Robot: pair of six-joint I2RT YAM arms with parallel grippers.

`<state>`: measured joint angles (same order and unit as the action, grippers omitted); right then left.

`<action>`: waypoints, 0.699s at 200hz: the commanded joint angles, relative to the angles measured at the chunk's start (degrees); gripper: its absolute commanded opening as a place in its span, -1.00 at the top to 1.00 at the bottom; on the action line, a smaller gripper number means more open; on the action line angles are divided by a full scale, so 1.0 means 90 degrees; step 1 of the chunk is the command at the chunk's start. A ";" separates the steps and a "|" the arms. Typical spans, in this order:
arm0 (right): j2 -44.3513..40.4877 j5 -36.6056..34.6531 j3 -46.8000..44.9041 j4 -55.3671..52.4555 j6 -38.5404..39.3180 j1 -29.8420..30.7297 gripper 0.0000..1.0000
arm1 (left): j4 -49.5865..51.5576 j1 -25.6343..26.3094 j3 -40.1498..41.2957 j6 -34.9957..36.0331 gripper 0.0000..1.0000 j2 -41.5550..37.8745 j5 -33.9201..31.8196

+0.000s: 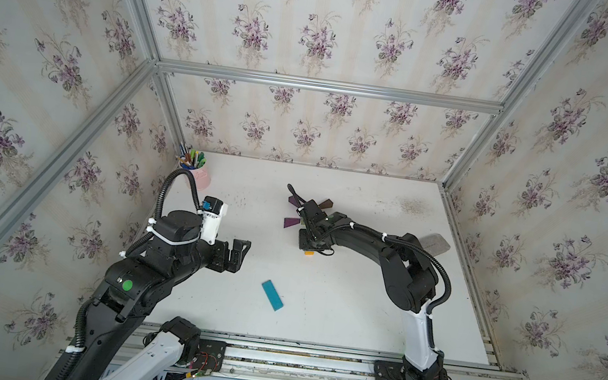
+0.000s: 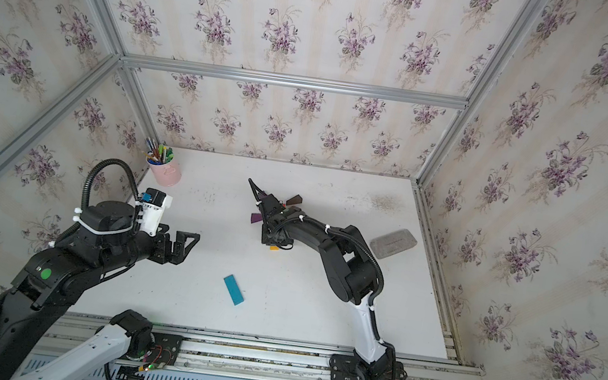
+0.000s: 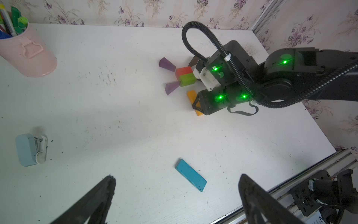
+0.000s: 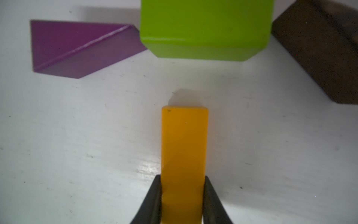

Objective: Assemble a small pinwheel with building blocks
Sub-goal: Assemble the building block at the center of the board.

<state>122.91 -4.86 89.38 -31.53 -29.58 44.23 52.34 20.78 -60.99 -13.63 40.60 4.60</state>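
Note:
The pinwheel lies partly built at mid-table: a red block [image 3: 183, 71] against a green block [image 3: 187, 79], with two purple wedges [image 3: 167, 63] [image 3: 172, 87] and a brown wedge [image 3: 193, 61] fanned around them. My right gripper [image 4: 183, 178] is shut on the orange bar [image 4: 184, 145], low over the table. The bar's free end points at the green block [image 4: 205, 27] with a small gap between them. The blue bar [image 1: 272, 295] lies loose toward the front. My left gripper [image 3: 177, 176] hovers open and empty near it, to its left in both top views.
A pink cup of pens [image 1: 197, 174] stands in the back left corner. A grey pad [image 2: 393, 243] lies by the right wall. A small light-blue device [image 3: 29, 149] rests on the table's left side. A metal rail [image 1: 290, 359] runs along the front edge.

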 commanded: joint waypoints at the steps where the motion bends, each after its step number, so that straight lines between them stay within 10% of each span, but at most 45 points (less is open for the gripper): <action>1: 0.0157 -0.0012 0.0147 -0.0377 -0.0064 -0.0022 0.57 | -0.0022 -0.0001 0.0129 -0.0214 -0.99 -0.0045 0.0182; 140: 0.0287 -0.0329 0.0293 -0.0362 0.0017 -0.0061 0.61 | -0.0049 -0.0003 0.0244 -0.0202 -0.99 -0.0302 0.0084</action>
<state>124.62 -6.44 92.07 -33.12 -29.52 43.86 52.25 20.78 -58.87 -14.66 38.09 5.69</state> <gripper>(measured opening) 0.286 0.996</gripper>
